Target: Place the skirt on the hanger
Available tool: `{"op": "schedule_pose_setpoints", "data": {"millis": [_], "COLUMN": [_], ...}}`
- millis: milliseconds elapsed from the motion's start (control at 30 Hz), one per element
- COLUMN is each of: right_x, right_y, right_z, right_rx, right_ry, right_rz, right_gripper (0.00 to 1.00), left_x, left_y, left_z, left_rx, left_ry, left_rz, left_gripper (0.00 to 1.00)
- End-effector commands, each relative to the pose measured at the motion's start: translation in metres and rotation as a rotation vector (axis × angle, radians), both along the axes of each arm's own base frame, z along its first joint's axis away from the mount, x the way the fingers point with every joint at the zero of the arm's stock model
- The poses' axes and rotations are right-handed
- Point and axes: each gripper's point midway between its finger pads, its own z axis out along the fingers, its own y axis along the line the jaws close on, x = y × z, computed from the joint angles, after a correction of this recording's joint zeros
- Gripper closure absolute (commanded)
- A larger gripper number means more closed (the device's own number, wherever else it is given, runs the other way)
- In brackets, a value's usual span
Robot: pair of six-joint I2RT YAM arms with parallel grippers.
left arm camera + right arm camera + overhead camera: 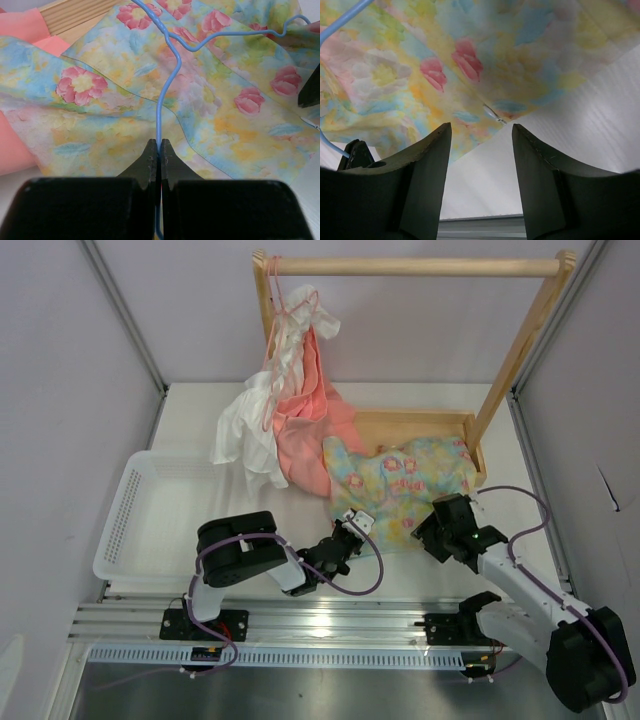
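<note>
Currently, left to right: the white basket sits at the far left of the table, well apart from the work.

Left pincer is clamped tight on the light-blue wire of the hanger. From that grip the wire runs straight away from the pincer, then bends right across the top of the skirt. So the hanger lies on the cloth, not yet inside it.

The skirt lies spread flat at table centre, its far side against the wooden rack base, with the salmon-pink garment just beside it on the left.

Right pincer is at the skirt's near right corner. Its jaws stand partly apart with nothing between them, and the hem edge lies just ahead, slanting up to the right.

Judgement: the right arm is nearer the free hem, and the bare table beneath and to the right gives room to slide a finger under it.
</note>
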Motion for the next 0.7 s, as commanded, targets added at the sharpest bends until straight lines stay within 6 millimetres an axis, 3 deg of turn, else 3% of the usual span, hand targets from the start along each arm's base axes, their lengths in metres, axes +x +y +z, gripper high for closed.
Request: {"op": "schedule_pose_setpoints", "data": {"millis": [0,300,667], "right_x": [0.007,0.004,0.006], "right_y": [0.009,0.021,0.031], "right_z": [-0.003,-0.009,-0.022], "right_rx": [0.013,0.046,0.069], "right_ry": [-0.03,-0.027,-0.017], "right_rz": [-0.026,-0.005,-0.002], "right_gripper": [0.43,0.43,0.52], "left_x": [0.009,0.009,0.009], "left_y": [-0.008,-0.007,-0.007], "left_z": [0.053,0.056,0.055], "left_rx": [-0.189,-0.189,-0.182], "left_ry": [-0.088,-0.092,-0.091], "left_rz": [0.025,0.027,0.028], "left_gripper": [1.0,1.0,1.0]}}
